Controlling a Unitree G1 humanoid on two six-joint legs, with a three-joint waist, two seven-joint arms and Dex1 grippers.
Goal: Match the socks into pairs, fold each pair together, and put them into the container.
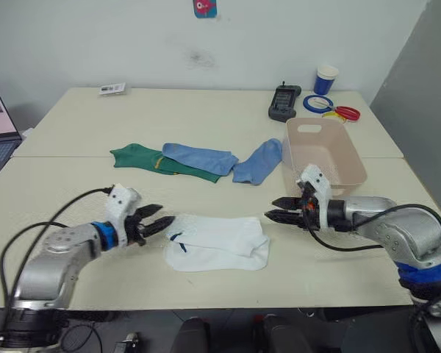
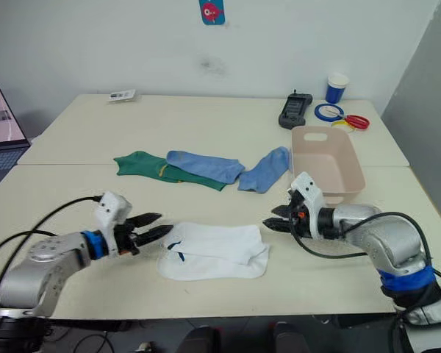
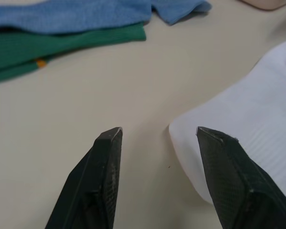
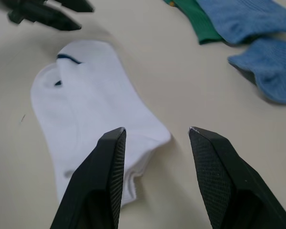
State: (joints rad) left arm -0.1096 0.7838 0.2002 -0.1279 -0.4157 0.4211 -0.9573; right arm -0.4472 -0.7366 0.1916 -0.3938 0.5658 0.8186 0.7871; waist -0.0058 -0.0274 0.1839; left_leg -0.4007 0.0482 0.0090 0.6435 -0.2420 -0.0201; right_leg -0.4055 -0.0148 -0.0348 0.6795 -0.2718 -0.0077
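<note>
The white socks lie stacked one on the other as a pair on the near middle of the surface, flat and lengthwise from left to right. The left gripper sits just left of the pair, its fingers spread and holding nothing, with one fingertip close beside the pair's left end. The right gripper hovers just off the pair's far right corner, also spread and empty.

Farther back, the dark green socks lie with the light blue socks partly on top of them; the second blue sock rests just to the right, angled toward the container. The container stands on the right side of the surface, beyond the right gripper. At the far right corner are a black handheld device, a blue-and-white paper cup and some coloured rings.
</note>
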